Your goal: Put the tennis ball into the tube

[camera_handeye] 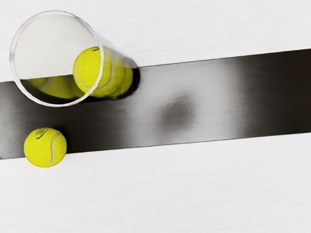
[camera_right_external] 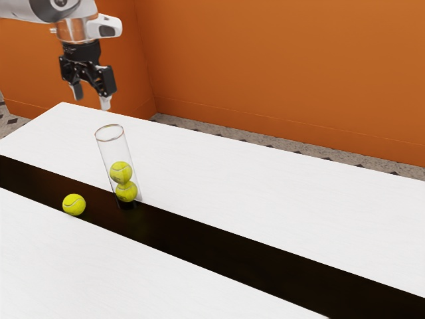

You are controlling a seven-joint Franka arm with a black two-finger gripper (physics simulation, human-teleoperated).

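item one, at the exterior view's left: the loose tennis ball (camera_right_external: 74, 205) lies outside the tube, at the edge of the dark strip (camera_right_external: 219, 232) on the white table (camera_right_external: 265, 179). next, the gripper (camera_right_external: 91, 98) is raised, pointing down, and is released, its two fingers apart. to its right, the clear tube (camera_right_external: 109, 147) stands upright on the strip, near the loose ball; inside, an upper ball (camera_right_external: 121, 172) rests on a lower ball (camera_right_external: 127, 191). behind runs an orange wall (camera_right_external: 285, 66)

Bright light on the white tabletop (camera_right_external: 265, 193), and look, pale glare spreading along the dark strip (camera_handeye: 214, 92) in the wrist view!
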